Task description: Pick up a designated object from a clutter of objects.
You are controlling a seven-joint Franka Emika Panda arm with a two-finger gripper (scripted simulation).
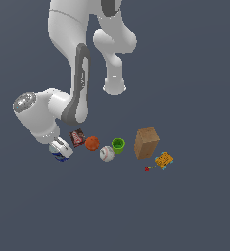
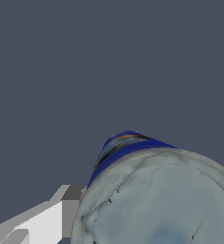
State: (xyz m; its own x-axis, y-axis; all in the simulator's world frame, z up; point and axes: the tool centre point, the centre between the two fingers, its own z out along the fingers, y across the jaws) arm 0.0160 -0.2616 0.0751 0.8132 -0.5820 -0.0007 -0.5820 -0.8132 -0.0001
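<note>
1. Blue can (image 1: 60, 155) sits at the end of the row of clutter, on the exterior view's left of the dark red packet (image 1: 77, 138), directly under the arm's wrist.
2. The pincer (image 1: 60, 148) is down on the can; one pale finger (image 2: 46, 221) shows beside the can's blue wall in the wrist view, but I cannot tell whether it is clenched on the can or only beside it.
3. The can's silver-grey top (image 2: 161, 200) fills the lower right of the wrist view, so the camera is very close, which suits a grasp from above.
4. Beyond the packet come the orange ball (image 1: 92, 143), white baseball (image 1: 106, 153), green cup (image 1: 118, 145) and cardboard box (image 1: 146, 143).
5. Away from the packet, the dark floor around the can is bare, so a straight lift probably disturbs nothing.
</note>
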